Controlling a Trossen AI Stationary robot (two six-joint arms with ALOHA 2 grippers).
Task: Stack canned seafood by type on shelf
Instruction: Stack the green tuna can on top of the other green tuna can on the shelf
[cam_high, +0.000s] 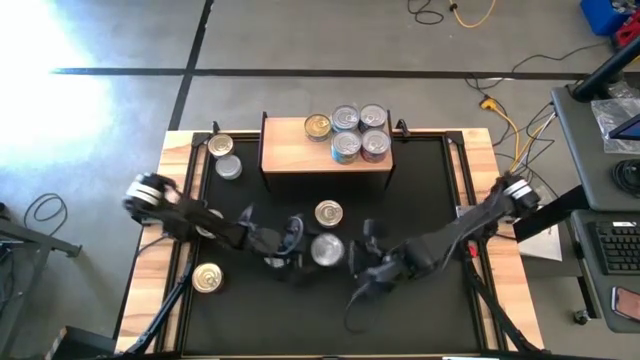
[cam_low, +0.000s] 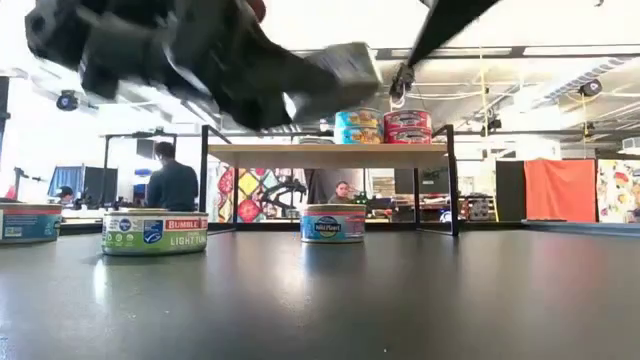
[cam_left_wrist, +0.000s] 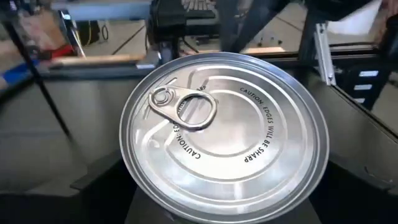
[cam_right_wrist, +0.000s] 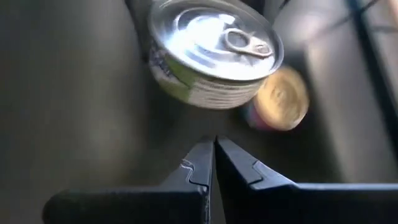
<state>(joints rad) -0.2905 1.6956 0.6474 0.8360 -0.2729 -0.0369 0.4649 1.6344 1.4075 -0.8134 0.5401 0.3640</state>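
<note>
- Shelf (cam_high: 290, 150): left half bare; a gold tin (cam_high: 317, 126) and four stacked tins (cam_high: 359, 133) fill the right half.
- Desk (cam_high: 420, 190) right of the shelf and along the front lies open.
- Mid-desk, one tin stands between both arms; the left gripper holds another up.
- Left edge: two tins (cam_high: 224, 157) at the back, one (cam_high: 207, 277) in front.
</note>
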